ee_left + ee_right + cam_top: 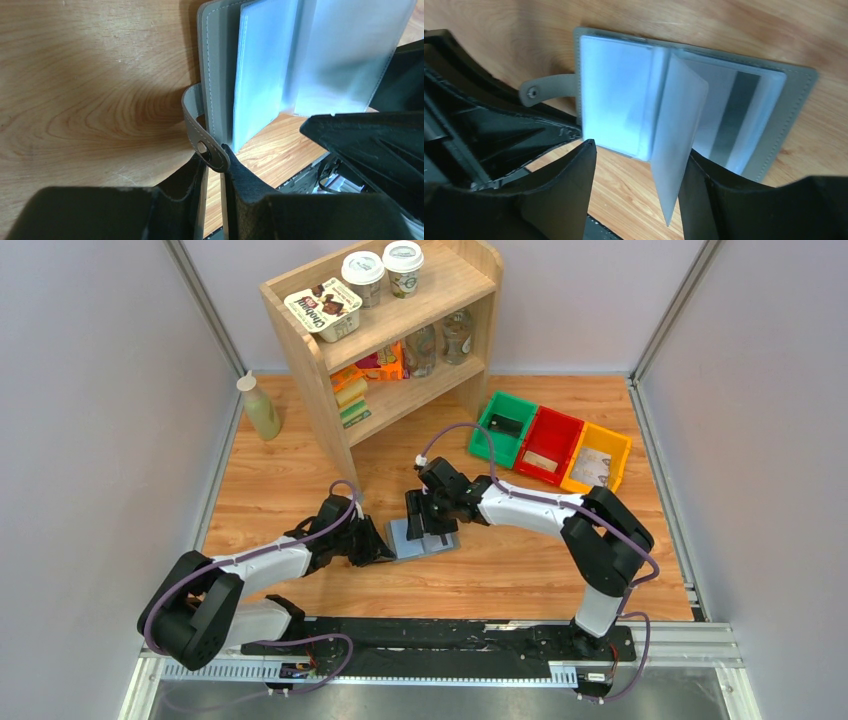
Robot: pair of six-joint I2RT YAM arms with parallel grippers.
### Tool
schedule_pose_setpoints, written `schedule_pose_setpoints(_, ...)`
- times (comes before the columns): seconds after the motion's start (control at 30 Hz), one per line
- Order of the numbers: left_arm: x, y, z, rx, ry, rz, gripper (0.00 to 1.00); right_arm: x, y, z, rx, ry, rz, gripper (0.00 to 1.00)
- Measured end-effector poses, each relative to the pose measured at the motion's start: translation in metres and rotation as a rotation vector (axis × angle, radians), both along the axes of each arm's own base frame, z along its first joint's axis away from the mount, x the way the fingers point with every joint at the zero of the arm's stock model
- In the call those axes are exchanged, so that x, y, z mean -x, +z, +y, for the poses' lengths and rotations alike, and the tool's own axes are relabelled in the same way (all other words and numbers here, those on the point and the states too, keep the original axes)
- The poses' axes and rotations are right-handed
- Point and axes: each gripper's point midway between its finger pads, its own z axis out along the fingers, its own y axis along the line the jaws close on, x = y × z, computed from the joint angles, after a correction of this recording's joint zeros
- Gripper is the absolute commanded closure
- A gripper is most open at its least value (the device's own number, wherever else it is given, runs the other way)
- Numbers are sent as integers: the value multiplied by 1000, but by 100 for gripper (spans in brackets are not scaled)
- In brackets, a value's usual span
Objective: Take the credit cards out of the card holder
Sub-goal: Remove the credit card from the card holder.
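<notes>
**Card holder (624, 105) lying open on the wooden table (520, 575), between the two pincers.**

The right pincer (639, 150) hangs over it with its fingers wide apart. One clear sleeve (676, 135) stands upright between them, close to one finger. A card (735, 117) with a dark stripe sits in the pocket on the far side of that sleeve. The left pincer (214, 175) is at the holder's side tab (200, 132), its fingers nearly together with a thin gap. I cannot tell whether they pinch the tab. Well beyond, to the right, stand a green bin (493, 412), a red bin (560, 430) and a yellow bin (612, 445), each with a small flat item inside. A wooden shelf (400, 320) with cups and a pale bottle (260, 408) stand further back.
</notes>
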Motion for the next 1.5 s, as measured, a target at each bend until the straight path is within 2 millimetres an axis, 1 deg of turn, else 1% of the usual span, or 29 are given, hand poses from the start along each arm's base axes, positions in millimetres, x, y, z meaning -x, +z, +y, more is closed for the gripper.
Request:
schedule_pose_setpoints(0.13,0,0,0,0,0,0,75,2,8,14,-71,36,10,40)
schedule_pose_setpoints(0.23,-1,2,0,3,0,-6,70,2,10,25,-116,58,18,41)
schedule_pose_setpoints(0.37,-4,12,-1,19,7,-45,63,4,-2,33,-134,69,51,43)
schedule_pose_setpoints(0.4,-5,16,0,22,12,-60,61,4,-6,34,-133,70,61,46)
schedule_pose_setpoints(0.5,-6,25,2,32,22,-96,60,5,-16,35,-131,62,81,54)
schedule_pose_setpoints(0.63,-6,34,7,33,40,-135,60,1,-21,31,-141,23,96,67)
schedule_pose_setpoints(0.83,-7,46,10,38,59,-179,60,-1,-25,27,-151,-7,119,68)
schedule_pose_setpoints(1.0,-7,47,10,40,58,-179,60,0,-22,27,-156,0,116,68)
schedule_pose_setpoints(1.1,-11,52,6,49,56,-178,60,-1,-16,25,-158,4,104,68)
schedule_pose_setpoints(1.27,-24,63,-5,75,47,-180,60,-10,4,18,-152,-16,42,68)
schedule_pose_setpoints(1.37,-31,64,-12,90,46,-169,60,-22,14,7,-130,-59,-14,69)
schedule_pose_setpoints(1.5,-44,67,-25,110,30,-154,59,-41,24,-15,-106,-138,-72,70)
